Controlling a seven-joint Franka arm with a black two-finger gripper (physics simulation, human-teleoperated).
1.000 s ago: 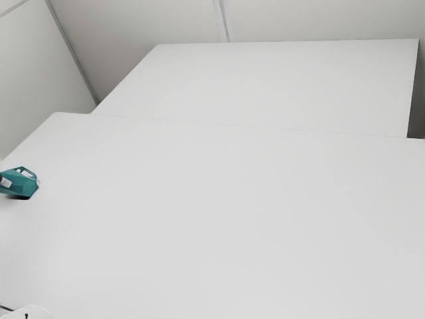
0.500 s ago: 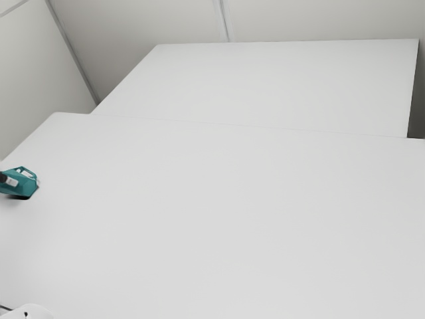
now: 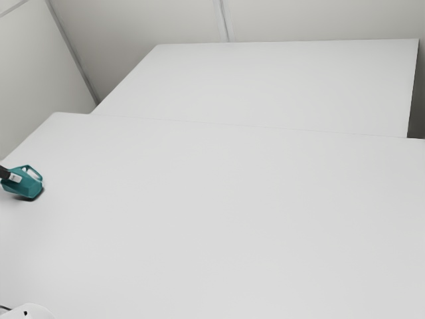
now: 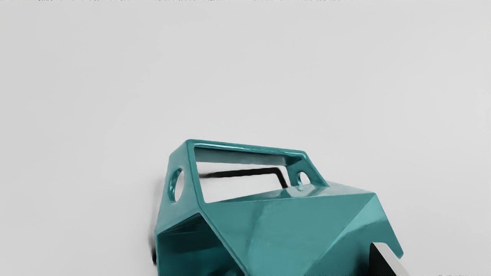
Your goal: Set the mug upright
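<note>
Tipped mug, risky hold!

From the exterior view's left edge we start: there's the gripper, right up against the mug. Apart, together or clamped on the wall? I can't tell how the jaws stand, and that's the first worry: a weak or one-sided hold, and any turn could simply shove the mug along or let it roll.

Next, the mug itself, near that same edge, tilted well over, not upright! Those slanting facets look like poor purchase to me; it could twist free halfway round. Whether it's touching the table I can't say; if it's up off the surface, a slip means a drop.

And on the mug's right, the handle, jutting out. Swing it too low and it might catch the table; let go before the base sits flat, and over it goes!
</note>
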